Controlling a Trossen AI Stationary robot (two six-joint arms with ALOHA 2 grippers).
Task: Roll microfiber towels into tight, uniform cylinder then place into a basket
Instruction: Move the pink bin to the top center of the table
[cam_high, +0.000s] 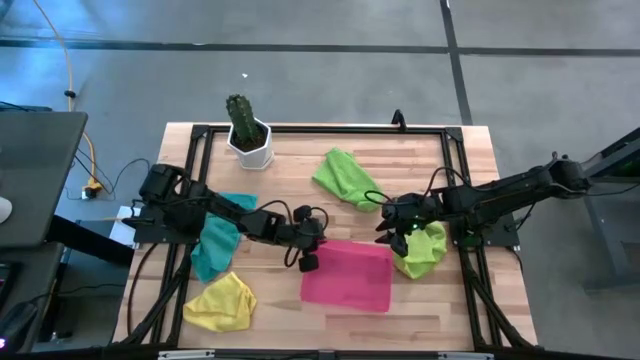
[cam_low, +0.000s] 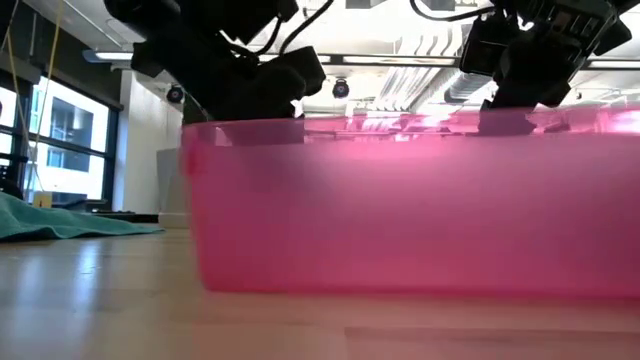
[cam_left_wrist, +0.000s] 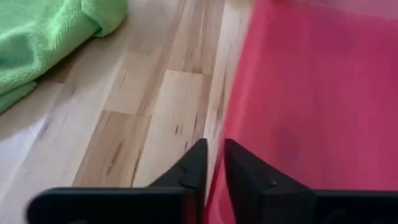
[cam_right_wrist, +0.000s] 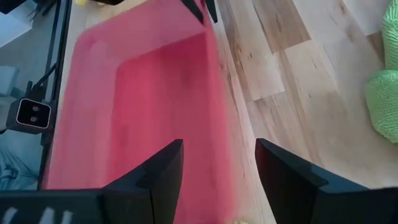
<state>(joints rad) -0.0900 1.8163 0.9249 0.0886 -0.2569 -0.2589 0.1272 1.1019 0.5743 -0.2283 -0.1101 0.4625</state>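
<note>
**Clamping the pink basket's rim from two sides**

Gripping at the basket (cam_high: 347, 276) is my left tool (cam_high: 308, 252): its two fingers (cam_left_wrist: 193, 168) are pinched nearly together over the basket's rim at the corner nearest it, one finger on the wood side and one on the pink side. In the high view that puts the left tool at about ten o'clock of the basket, right against its edge.

My right tool (cam_high: 392, 236) sits at about two o'clock of the basket, over the opposite upper corner. Its fingers (cam_right_wrist: 163, 167) stand apart, straddling the basket's wall, with the pink floor under one finger and bare table (cam_high: 300, 185) under the other. I cannot tell whether either finger touches the wall.

The towels lie scattered on the table, none inside the basket. One lime green towel (cam_high: 424, 250) is bunched just beside the basket at three o'clock, directly below my right tool. The other lime green towel (cam_high: 344, 176) is at twelve o'clock of the basket, apart from it. The teal towel (cam_high: 218, 240) lies at nine o'clock, partly under my left arm, and the yellow towel (cam_high: 222, 302) sits at about eight o'clock, near the table's front edge. A cactus pot (cam_high: 250, 144) stands at the back, around eleven o'clock.
</note>
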